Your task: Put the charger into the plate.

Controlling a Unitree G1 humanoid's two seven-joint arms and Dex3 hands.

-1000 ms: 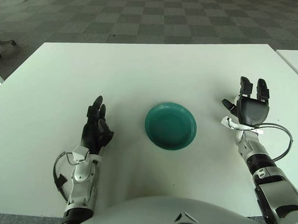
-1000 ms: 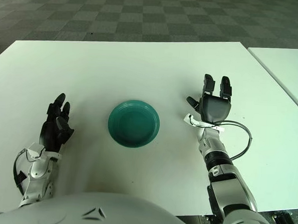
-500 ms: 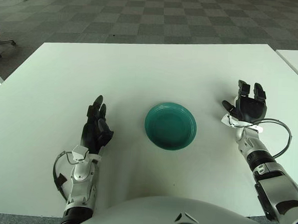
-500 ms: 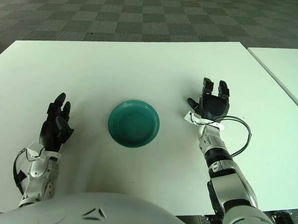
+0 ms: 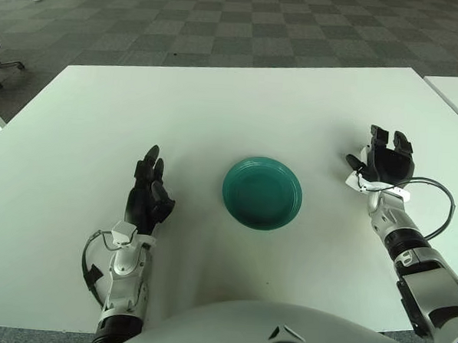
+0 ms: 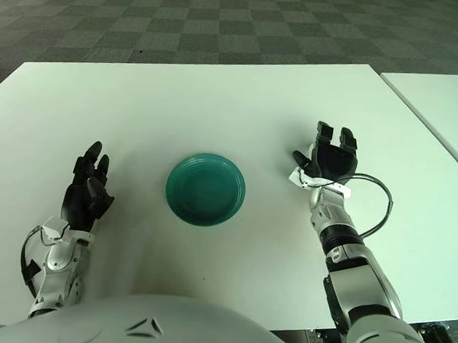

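Note:
A dark green plate point(image 5: 262, 192) sits at the middle of the white table point(image 5: 217, 109) and holds nothing. My right hand point(image 5: 385, 160) is to the right of the plate, back of the hand facing me, fingers spread upward and holding nothing. My left hand point(image 5: 149, 190) is held open above the table to the left of the plate. The white charger shows partly behind my right hand; the table under and behind my right hand is hidden.
A second white table point(image 5: 457, 93) stands close at the right, with a narrow gap between. A black cable loop point(image 5: 444, 215) hangs off my right wrist. Checkered carpet floor lies beyond the far edge.
My right hand has sunk toward the table and drifted slightly right, away from the plate, with its fingers still spread. The left hand and the plate have not moved.

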